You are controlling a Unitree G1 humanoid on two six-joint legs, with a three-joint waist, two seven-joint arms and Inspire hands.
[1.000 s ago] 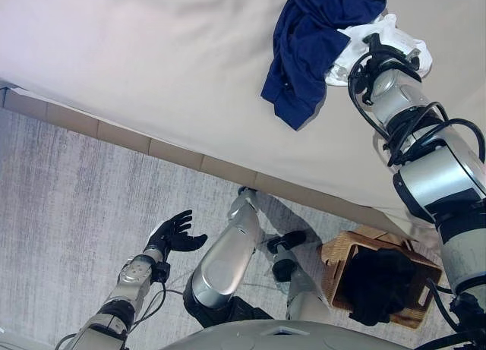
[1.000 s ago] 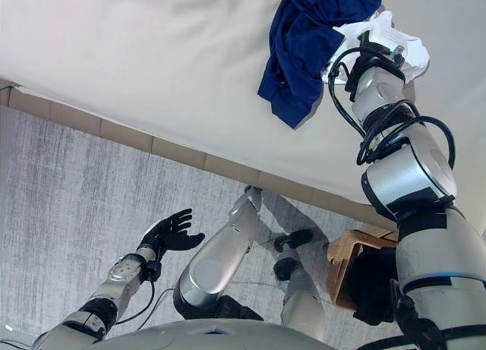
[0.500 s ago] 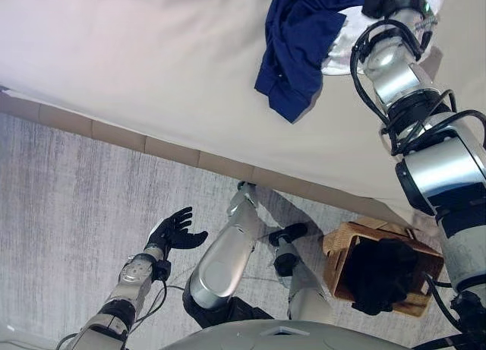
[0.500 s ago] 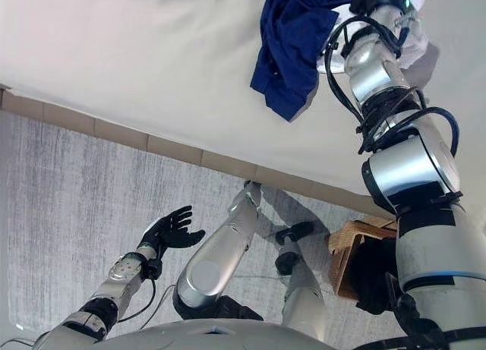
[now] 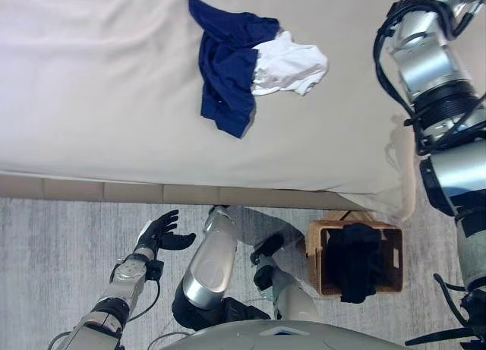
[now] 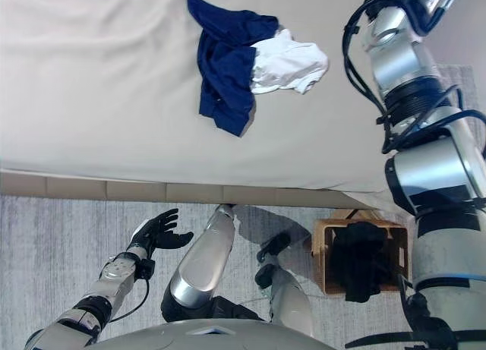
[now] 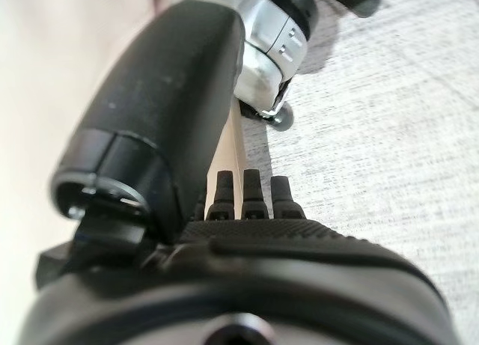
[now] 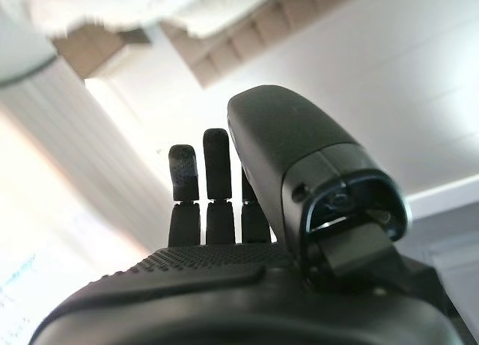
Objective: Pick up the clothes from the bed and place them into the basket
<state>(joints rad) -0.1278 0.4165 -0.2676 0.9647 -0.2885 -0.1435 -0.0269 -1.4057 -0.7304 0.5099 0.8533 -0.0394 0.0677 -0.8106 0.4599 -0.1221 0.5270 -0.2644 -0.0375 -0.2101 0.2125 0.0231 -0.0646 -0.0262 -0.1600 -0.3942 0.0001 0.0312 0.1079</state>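
We see the navy garment (image 5: 225, 69) and white garment (image 5: 288, 64) lying touching on the bed (image 5: 99, 99); the basket (image 5: 387, 278), on the floor by the bed's corner, holds dark clothing (image 5: 353, 260). Our right hand (image 8: 213, 203) is raised, fingers straight, empty. Our left hand (image 5: 159, 232) hangs open over the floor.

Risk: a grasp may catch only one garment. The mattress around the clothes offers open room.
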